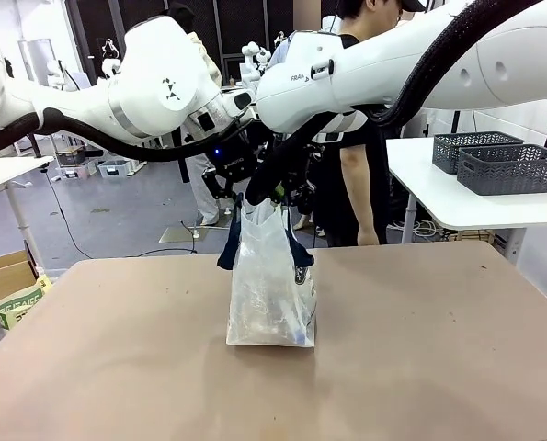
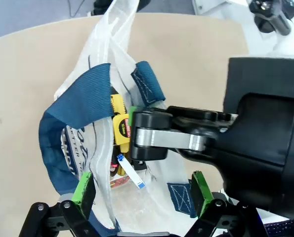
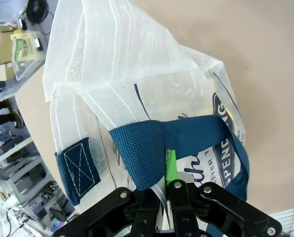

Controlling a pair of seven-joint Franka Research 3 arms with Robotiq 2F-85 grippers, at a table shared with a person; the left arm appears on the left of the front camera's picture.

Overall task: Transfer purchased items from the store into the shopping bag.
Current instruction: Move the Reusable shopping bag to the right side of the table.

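Observation:
The shopping bag (image 1: 271, 292), translucent white with navy strap handles, stands upright at the middle of the brown table. My right gripper (image 3: 159, 170) is shut on one navy handle (image 3: 186, 133) at the bag's rim and holds it up; it is also above the bag (image 1: 275, 191). My left gripper (image 2: 143, 190) hangs open over the bag's mouth, its green pads (image 2: 85, 190) spread wide, with the rim plastic beside one pad. Inside the bag lie a yellow packet (image 2: 119, 123) and other goods. Two dark grey lattice baskets (image 1: 510, 168) stand on a white side table at the right.
A person in a black shirt (image 1: 356, 175) stands beyond the far table edge, behind the arms. The brown tabletop (image 1: 438, 349) stretches bare around the bag. A cardboard box and a green-printed packet (image 1: 20, 301) sit off the table's left edge.

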